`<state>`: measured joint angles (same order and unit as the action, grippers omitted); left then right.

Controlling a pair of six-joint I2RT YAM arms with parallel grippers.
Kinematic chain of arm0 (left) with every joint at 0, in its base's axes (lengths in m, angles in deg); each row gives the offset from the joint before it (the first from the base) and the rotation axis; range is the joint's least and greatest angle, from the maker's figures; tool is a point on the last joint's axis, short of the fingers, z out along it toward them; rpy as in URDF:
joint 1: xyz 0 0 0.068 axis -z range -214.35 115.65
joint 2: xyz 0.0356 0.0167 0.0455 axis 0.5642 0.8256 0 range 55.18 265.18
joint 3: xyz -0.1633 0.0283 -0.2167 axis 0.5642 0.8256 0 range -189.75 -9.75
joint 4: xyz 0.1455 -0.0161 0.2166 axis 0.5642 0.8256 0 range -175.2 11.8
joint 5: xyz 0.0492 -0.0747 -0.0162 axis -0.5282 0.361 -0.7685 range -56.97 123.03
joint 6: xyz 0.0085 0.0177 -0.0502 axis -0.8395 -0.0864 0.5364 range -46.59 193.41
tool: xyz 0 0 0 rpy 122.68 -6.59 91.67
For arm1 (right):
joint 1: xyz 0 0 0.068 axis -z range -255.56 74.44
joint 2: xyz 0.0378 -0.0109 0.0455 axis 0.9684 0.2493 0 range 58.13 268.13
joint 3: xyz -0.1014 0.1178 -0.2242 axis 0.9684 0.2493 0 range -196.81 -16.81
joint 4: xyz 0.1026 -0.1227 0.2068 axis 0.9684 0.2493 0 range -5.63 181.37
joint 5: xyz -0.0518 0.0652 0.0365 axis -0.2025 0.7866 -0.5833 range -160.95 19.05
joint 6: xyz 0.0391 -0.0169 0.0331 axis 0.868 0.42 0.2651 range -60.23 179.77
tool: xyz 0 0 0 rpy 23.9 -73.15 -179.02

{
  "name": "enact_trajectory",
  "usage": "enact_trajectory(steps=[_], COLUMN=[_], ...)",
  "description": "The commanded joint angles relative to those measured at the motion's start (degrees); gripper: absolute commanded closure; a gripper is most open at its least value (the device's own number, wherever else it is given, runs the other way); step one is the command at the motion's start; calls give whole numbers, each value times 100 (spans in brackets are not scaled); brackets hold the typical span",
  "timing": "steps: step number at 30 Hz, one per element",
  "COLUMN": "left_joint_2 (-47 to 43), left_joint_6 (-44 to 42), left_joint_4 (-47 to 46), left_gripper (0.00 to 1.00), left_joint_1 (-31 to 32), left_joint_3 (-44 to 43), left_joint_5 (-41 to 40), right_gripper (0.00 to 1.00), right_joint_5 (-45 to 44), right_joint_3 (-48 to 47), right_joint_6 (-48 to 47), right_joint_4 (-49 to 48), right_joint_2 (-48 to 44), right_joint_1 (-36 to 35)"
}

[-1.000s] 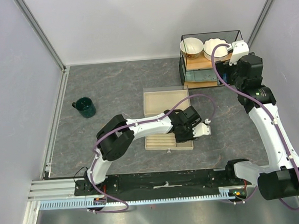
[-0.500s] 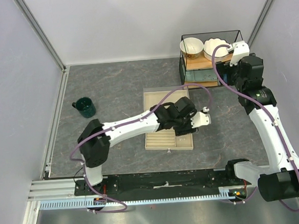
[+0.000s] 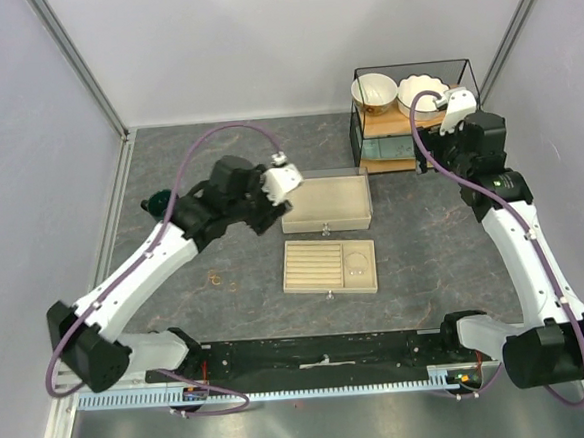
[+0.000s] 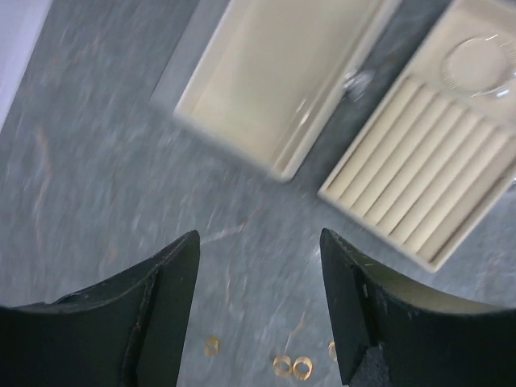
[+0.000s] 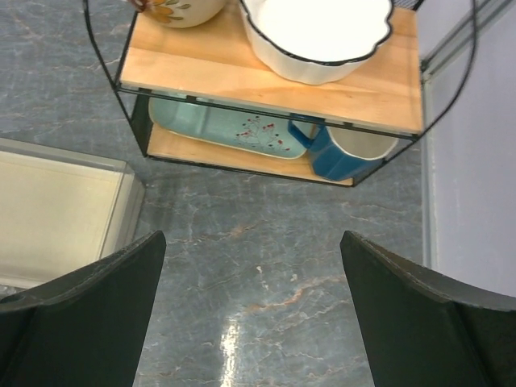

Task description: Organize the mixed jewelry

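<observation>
A robotics lab test cell. Plain white panel walls [image 3: 260, 41] set in aluminium frame posts [image 3: 81, 68] box in a grey stone-patterned tabletop [image 3: 218, 164]. A black mounting rail [image 3: 321, 352] with a slotted cable duct [image 3: 284, 388] runs along the near edge, behind both pincers. Household props sit inside: a wire shelf [image 5: 201, 68] holding a white bowl [image 5: 318, 32] and a blue mug [image 5: 347, 153] just ahead of the right pincer [image 5: 251, 238], and a beige slotted tray [image 4: 419, 181] ahead of the left pincer [image 4: 258, 238]
</observation>
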<state>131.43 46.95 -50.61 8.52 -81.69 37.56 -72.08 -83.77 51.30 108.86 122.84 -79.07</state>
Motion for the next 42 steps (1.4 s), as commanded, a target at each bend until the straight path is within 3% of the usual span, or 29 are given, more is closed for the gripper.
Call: enact_trajectory(steps=[1,8,15,33,42], left_joint_2=[-619,-936,-515,1234,1410], left_joint_6=[150,62,-18,993,1152], left_joint_4=[347,180,101,-400,-532], left_gripper=[32,35,39,55,61], left_joint_1=[-805,-2227,-3794,-4076,-4076], left_joint_3=[767,1691,1956,1728,1701], left_joint_5=[-312,-524,425,618,654], right_gripper=[2,2,2,2,2], right_joint_5=[472,438,236,148,148], right_joint_3=[-116,-160,-291,-124,-72], right_joint_6=[293,373,241,144,126], right_joint_4=[-137,-208,-137,-129,-146], right_joint_2=[226,473,499,473,438], right_joint_1=[-9,-317,-686,-809,-801])
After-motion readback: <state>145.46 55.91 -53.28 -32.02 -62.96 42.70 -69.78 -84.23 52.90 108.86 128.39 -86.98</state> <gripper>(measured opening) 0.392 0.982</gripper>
